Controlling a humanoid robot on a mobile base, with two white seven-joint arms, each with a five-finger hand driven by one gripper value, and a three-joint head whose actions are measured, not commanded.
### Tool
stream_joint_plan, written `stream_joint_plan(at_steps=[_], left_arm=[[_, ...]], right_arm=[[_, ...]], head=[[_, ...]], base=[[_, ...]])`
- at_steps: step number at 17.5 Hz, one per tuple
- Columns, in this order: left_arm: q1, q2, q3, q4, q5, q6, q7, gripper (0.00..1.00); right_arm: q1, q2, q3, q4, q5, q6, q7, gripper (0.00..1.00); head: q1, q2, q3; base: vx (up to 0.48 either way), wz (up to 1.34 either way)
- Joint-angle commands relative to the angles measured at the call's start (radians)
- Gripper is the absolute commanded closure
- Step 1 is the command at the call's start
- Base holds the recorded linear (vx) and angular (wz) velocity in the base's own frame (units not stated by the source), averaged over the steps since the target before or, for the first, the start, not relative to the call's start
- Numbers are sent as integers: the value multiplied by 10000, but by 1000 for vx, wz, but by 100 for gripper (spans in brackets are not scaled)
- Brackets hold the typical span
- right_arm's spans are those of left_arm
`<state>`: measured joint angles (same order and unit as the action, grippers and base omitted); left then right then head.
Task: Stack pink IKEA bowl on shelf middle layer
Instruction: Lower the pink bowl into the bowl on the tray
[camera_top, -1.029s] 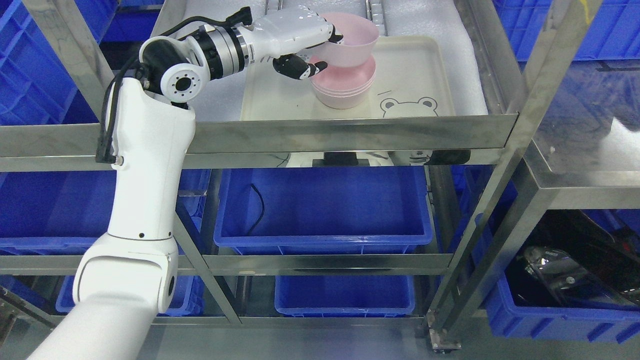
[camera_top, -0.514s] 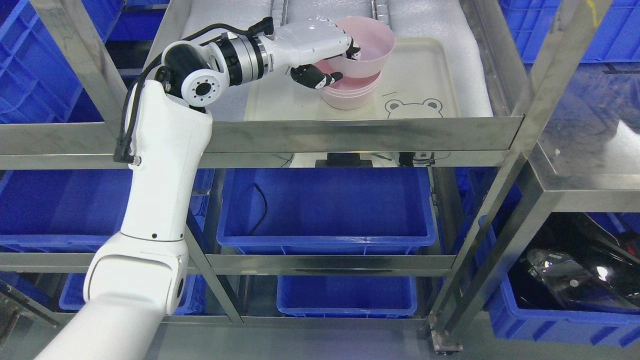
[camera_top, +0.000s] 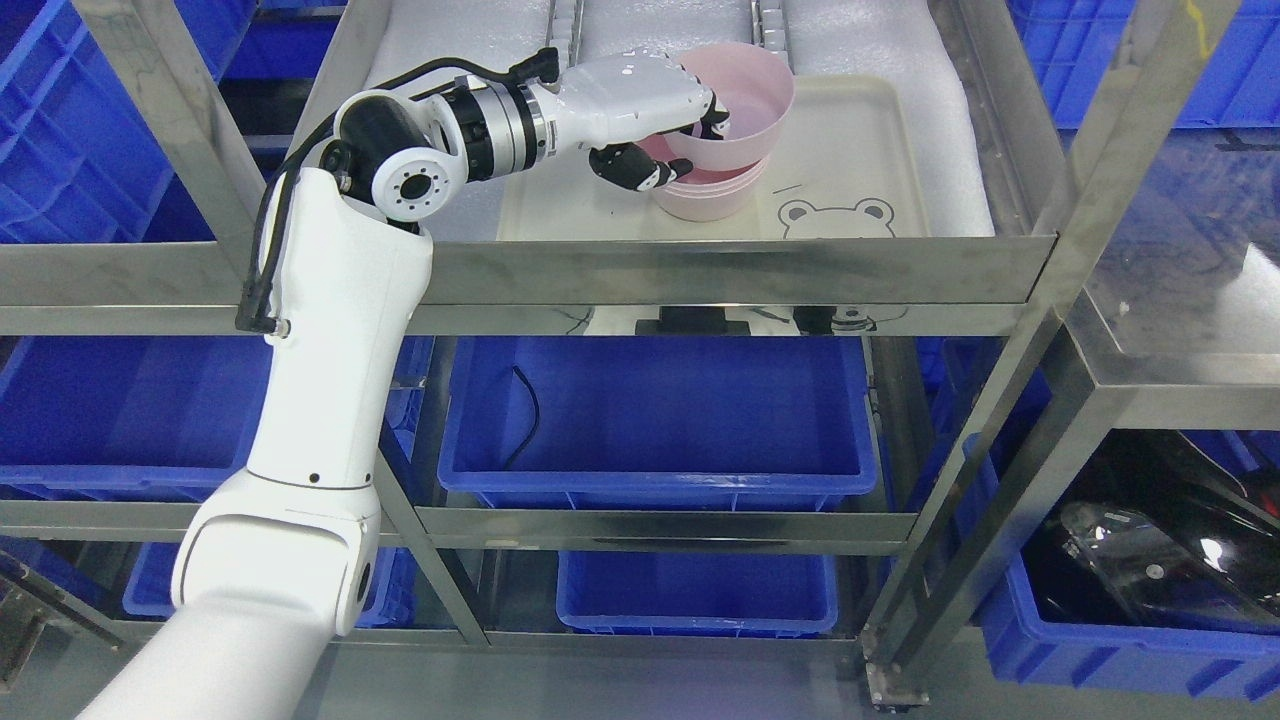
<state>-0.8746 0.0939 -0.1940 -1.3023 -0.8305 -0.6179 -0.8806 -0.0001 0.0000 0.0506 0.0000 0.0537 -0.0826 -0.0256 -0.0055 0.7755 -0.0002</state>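
Observation:
A pink bowl (camera_top: 745, 110) is held tilted by my left hand (camera_top: 675, 140), whose fingers grip its left rim, thumb outside and fingers inside. Its base sits partly down in a stack of pink bowls (camera_top: 710, 195) standing on a cream tray (camera_top: 850, 150) with a bear drawing, on the steel shelf's layer. My left arm reaches in from the lower left over the shelf's front rail. My right arm is out of view.
The shelf's front rail (camera_top: 740, 270) runs just below the tray. A slanted steel post (camera_top: 1060, 250) stands at the right. Blue bins (camera_top: 655, 420) fill the lower layers and the sides. White foam (camera_top: 440, 50) lines the shelf behind the tray.
My left hand has moved the held bowl only a little; it was already at the stack before. The whole picture has shifted, so the camera has moved too.

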Motion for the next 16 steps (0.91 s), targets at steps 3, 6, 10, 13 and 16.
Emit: stream_joint_plan(at_steps=[3, 6, 10, 13, 16], left_arm=[[-212, -3, 360, -47, -24, 73, -29, 83], [-518, -3, 621, 15, -24, 135, -60, 84], [-550, -18, 637, 15, 98, 150, -473, 86], [-504, -18, 499, 15, 114, 150, -704, 86], [-473, -34, 468, 0, 114, 135, -811, 86]], right_arm=[[231, -175, 0, -175, 0, -2, -5, 0], [231, -175, 0, -175, 0, -2, -5, 0], [231, -175, 0, -175, 0, -2, -5, 0], [231, -175, 0, -175, 0, -2, -5, 0], [231, -175, 0, -175, 0, -2, -5, 0]], head=[[0, 0, 0], [0, 0, 0], [0, 0, 0], [0, 0, 0], [0, 0, 0]], base=[[0, 0], [0, 0], [0, 0], [0, 0], [0, 0]])
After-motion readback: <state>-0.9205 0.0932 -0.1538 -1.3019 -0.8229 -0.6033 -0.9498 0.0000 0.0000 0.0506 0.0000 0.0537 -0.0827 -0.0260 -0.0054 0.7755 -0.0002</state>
